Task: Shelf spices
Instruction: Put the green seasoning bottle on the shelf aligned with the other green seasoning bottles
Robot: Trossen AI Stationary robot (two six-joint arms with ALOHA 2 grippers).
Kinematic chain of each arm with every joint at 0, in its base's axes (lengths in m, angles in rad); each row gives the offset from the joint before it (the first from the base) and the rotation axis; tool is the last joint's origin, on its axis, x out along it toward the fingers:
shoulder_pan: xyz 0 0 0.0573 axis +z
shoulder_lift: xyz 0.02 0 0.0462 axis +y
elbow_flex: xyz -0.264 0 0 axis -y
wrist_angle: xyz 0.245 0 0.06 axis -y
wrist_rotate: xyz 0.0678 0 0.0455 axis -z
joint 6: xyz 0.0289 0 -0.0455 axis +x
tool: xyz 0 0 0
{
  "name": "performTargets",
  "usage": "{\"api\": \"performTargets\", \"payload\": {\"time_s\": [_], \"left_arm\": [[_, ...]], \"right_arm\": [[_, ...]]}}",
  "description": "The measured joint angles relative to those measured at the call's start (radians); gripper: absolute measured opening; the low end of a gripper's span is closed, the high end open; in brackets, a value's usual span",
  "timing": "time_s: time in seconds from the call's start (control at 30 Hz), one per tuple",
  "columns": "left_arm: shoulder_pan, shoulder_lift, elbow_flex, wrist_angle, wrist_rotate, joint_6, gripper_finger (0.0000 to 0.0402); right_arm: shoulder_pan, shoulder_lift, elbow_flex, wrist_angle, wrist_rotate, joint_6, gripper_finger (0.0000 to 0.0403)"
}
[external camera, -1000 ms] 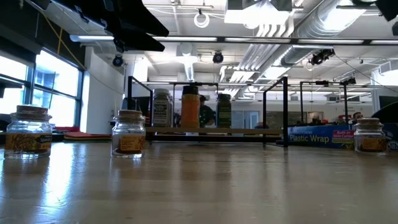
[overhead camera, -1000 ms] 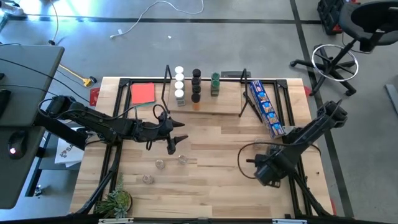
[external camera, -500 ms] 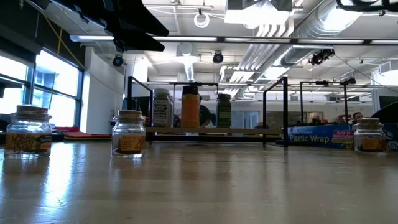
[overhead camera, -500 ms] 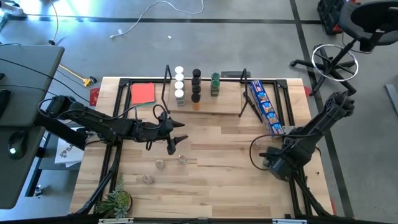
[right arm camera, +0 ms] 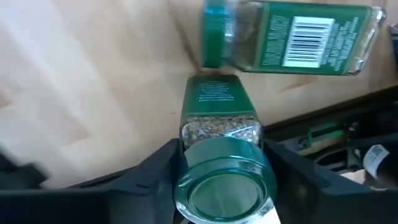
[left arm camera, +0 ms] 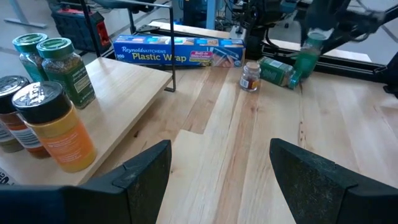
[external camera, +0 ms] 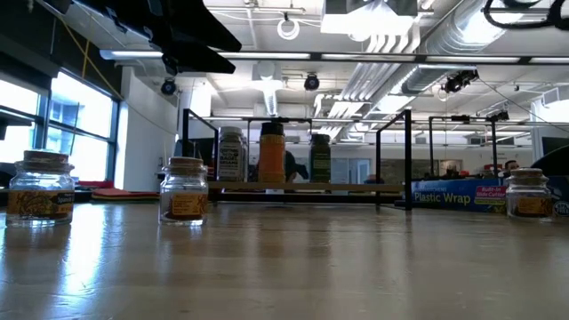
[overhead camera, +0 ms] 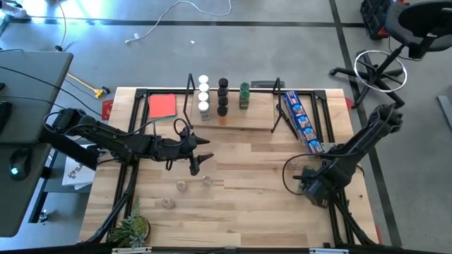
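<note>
The shelf (overhead camera: 233, 116) stands at the table's far side, and several spice jars (overhead camera: 222, 99) stand upright on its wooden board. Three clear jars (overhead camera: 181, 185) stand on the table near the front left. My left gripper (overhead camera: 203, 156) hovers open just beyond them, touching nothing; its wrist view faces the shelf jars (left arm camera: 53, 115). My right gripper (overhead camera: 316, 187) is near the table's right edge, shut on a green-lidded jar (right arm camera: 219, 118). Another green jar (right arm camera: 292, 40) lies on its side just beyond it. A small cork-lidded jar (left arm camera: 250, 76) stands close by. My right gripper pinches the green-lidded jar between its two fingers at the lid end (right arm camera: 224, 177). The jar lies along the fingers, lid toward the wrist and base pointing away toward the table. In the left wrist view it shows tilted (left arm camera: 308, 53); whether its base touches the table I cannot tell.
A long blue wrap packet (overhead camera: 300, 123) lies along the shelf's right end. A red card (overhead camera: 162, 106) lies left of the shelf. A small plant (overhead camera: 131, 229) sits at the near left corner. Bare wood (overhead camera: 247, 190) lies between the two arms.
My right arm has moved toward the table's right edge, its gripper closing on the green-lidded jar, and its elbow has swung out to the right. My left arm has kept still.
</note>
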Motion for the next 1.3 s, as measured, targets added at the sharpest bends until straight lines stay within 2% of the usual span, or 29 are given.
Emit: {"api": "performTargets", "payload": {"time_s": [0.13,0.3,0.4,0.6,0.7,0.87,1.1,1.3], "left_arm": [[0.000,0.000,0.000,0.000,0.000,0.000,0.0268],[0.000,0.000,0.000,0.006,0.000,0.000,0.0268],[0.000,0.000,0.000,0.008,-0.001,-0.001,0.0268],[0.000,0.000,0.000,0.007,-0.001,-0.018,0.0268],[-0.009,0.000,0.000,0.006,-0.002,-0.018,0.0268],[-0.041,0.000,0.000,-0.041,-0.002,-0.030,0.0268],[-0.072,0.000,0.000,-0.150,-0.061,-0.120,0.0268],[-0.075,0.000,0.000,-0.158,-0.066,-0.134,0.0268]], "right_arm": [[-0.035,0.000,0.117,-0.040,-0.025,0.001,0.0185],[-0.135,0.052,0.342,-0.123,-0.007,-0.027,0.0185],[-0.234,0.154,0.490,-0.167,0.048,-0.185,0.0185],[-0.471,0.423,0.716,-0.185,0.115,-0.650,0.0185],[-0.581,0.544,0.772,-0.178,0.150,-0.839,0.0185],[-0.723,0.691,0.824,-0.097,0.177,-1.044,0.0185],[-0.837,0.805,0.879,-0.016,0.189,-1.200,0.0185],[-0.866,0.815,0.889,0.057,0.191,-1.223,0.0185]]}}
